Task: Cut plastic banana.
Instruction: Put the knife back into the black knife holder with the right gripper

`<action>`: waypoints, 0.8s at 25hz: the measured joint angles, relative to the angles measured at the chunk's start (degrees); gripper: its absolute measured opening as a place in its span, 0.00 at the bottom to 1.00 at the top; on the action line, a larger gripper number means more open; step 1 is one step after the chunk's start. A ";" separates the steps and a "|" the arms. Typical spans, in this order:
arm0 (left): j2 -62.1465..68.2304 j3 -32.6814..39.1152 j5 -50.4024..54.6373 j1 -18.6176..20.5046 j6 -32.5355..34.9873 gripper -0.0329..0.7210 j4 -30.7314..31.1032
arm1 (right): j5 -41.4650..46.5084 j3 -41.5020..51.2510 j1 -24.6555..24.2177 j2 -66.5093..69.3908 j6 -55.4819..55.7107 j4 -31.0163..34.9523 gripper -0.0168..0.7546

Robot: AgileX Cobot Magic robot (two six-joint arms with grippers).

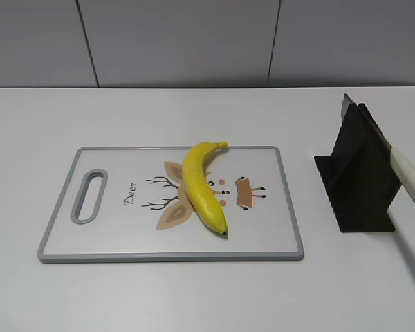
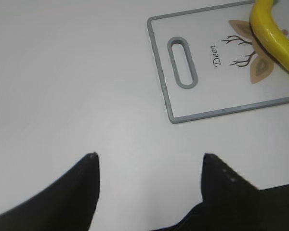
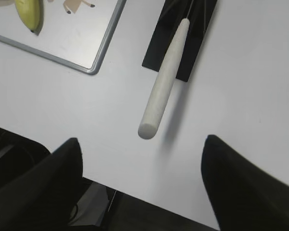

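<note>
A yellow plastic banana (image 1: 203,187) lies on a white cutting board (image 1: 111,235) with a grey rim and a deer drawing. Both also show in the left wrist view, the banana (image 2: 272,36) and the board (image 2: 202,91). A knife with a white handle (image 1: 411,181) rests in a black stand (image 1: 356,176) at the right; the handle (image 3: 164,79) points toward my right gripper. My left gripper (image 2: 149,159) is open and empty over bare table left of the board. My right gripper (image 3: 142,144) is open and empty just short of the handle's end. Neither gripper shows in the exterior view.
The white table (image 1: 194,297) ends at its front edge in the right wrist view (image 3: 149,204), with dark floor below. A grey panelled wall (image 1: 194,41) stands behind the table. The board's handle slot (image 2: 182,62) faces the left gripper.
</note>
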 joint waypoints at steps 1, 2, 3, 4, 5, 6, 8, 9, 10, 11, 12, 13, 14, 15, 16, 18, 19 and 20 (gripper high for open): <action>-1.95 1.00 0.00 0.00 0.00 0.90 0.00 | -0.73 1.56 0.00 -1.88 -0.51 0.00 0.79; -3.47 1.82 0.00 0.00 0.00 0.90 0.00 | -1.42 3.03 0.00 -3.40 -1.12 0.02 0.79; -5.15 2.74 0.07 0.00 0.00 0.89 -0.05 | -1.95 4.20 0.00 -5.22 -1.62 0.07 0.79; -6.61 3.66 0.07 0.00 0.00 0.89 -0.04 | -2.42 5.59 0.00 -7.02 -2.01 0.07 0.79; -7.80 4.66 0.07 0.00 0.00 0.89 -0.04 | -2.86 6.95 0.00 -8.79 -2.44 0.07 0.79; -9.17 5.52 0.07 0.00 0.00 0.88 -0.04 | -3.43 8.30 0.00 -10.39 -2.69 0.07 0.79; -11.62 7.48 -0.26 0.00 0.00 0.87 -0.04 | -4.99 10.96 0.00 -13.90 -2.90 0.07 0.79; -12.64 8.31 -0.60 0.00 0.00 0.86 -0.04 | -6.05 12.57 0.00 -15.32 -3.02 0.07 0.79; -13.89 8.96 -0.93 0.00 0.00 0.86 -0.04 | -7.01 13.97 0.00 -16.95 -3.02 0.07 0.79; -15.03 9.76 -1.11 0.00 0.00 0.85 0.01 | -7.74 15.65 0.00 -18.57 -3.09 0.07 0.79; -16.09 10.49 -1.13 0.00 0.29 0.85 0.01 | -8.19 17.33 0.00 -20.18 -3.15 0.07 0.79; -16.96 10.98 -0.94 0.00 0.70 0.84 0.01 | -8.34 18.89 0.00 -21.53 -3.20 0.07 0.79; -18.02 11.44 -0.78 0.00 0.97 0.84 0.01 | -8.56 20.07 0.00 -23.21 -3.27 0.07 0.79; -19.06 11.59 -0.57 0.00 1.37 0.83 0.08 | -8.66 21.39 0.00 -24.97 -3.27 0.07 0.79; -19.90 11.59 -0.52 0.00 1.51 0.83 0.11 | -8.72 22.63 0.00 -26.43 -3.27 0.07 0.79; -21.94 11.59 -0.57 0.00 1.73 0.83 0.38 | -8.92 24.82 0.00 -29.91 -3.34 0.07 0.79; -23.02 11.59 -0.57 0.00 1.80 0.83 0.42 | -9.04 25.94 0.00 -31.30 -3.34 0.07 0.79; -23.93 11.59 -0.52 0.00 1.80 0.83 0.47 | -8.92 26.86 0.00 -32.83 -3.34 0.07 0.79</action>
